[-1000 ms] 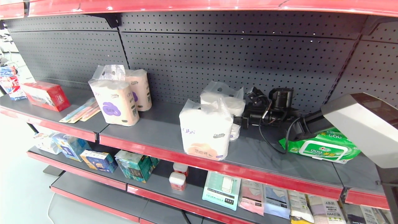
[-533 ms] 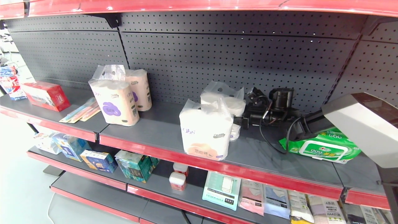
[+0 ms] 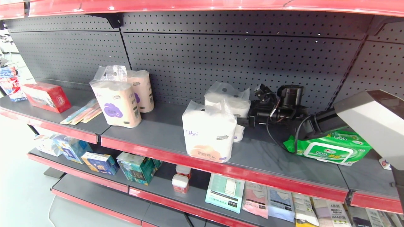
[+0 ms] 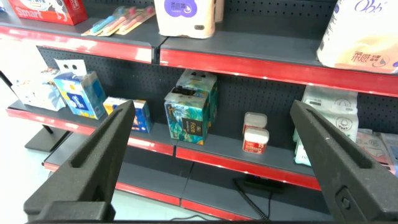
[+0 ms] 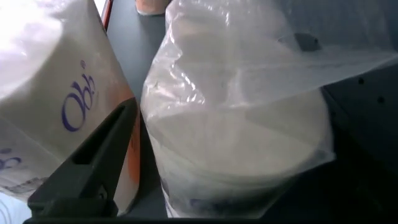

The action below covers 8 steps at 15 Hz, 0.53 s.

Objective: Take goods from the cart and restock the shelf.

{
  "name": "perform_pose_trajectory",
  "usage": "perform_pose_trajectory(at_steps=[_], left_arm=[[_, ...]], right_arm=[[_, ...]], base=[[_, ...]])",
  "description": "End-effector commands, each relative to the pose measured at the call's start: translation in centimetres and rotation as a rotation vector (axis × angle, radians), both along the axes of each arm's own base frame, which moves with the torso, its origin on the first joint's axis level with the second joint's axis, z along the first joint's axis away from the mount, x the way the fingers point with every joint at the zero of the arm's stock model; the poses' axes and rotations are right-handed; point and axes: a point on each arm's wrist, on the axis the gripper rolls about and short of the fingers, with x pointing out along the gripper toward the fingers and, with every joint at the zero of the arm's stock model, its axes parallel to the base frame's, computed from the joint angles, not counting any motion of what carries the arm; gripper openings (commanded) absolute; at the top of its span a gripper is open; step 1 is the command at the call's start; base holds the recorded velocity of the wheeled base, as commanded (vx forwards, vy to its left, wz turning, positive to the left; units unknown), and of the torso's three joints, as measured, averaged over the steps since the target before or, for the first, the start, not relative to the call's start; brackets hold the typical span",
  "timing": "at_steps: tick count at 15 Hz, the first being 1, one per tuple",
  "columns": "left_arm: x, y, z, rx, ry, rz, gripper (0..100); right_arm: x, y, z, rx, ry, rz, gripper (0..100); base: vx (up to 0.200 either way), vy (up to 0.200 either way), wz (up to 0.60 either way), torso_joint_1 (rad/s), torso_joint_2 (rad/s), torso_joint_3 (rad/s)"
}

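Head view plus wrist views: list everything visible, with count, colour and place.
shelf: one, grey boards, red edges, across the view.
red box: one, red, middle board, far left.
toothbrushes: a few, pink and blue, beside red box.
purple-print rolls: two packs, pale, middle board, left of centre.
tissue packs: two, white, middle board centre, one behind the other.
wipes: one, green, middle board, right.
blue boxes: at least two, board below, left.
teal boxes: two, board below, right of blue boxes.
jars: two, red and white, board below, centre.
flat packs: several, pale, board below, right.
right hand: black, at the rear tissue pack.
left hand: black, open, before the board below.
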Motion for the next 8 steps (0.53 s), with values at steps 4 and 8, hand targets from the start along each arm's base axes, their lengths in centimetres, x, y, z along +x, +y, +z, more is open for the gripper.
perform_pose_trajectory(at_steps=[4, 8], left_arm=[[0.0, 0.0, 0.0, 0.000, 0.000, 0.000, 100], [0.0, 0.0, 0.0, 0.000, 0.000, -0.002, 100]], right_arm=[[-1.8, -2.2, 2.3, 0.015, 0.011, -0.043, 100], [-3.1, -4.4, 4.5, 0.040, 0.020, -0.095, 100]], base=[[0.000, 0.000, 0.00, 0.000, 0.00, 0.000], [0.000, 0.000, 0.00, 0.000, 0.00, 0.000]])
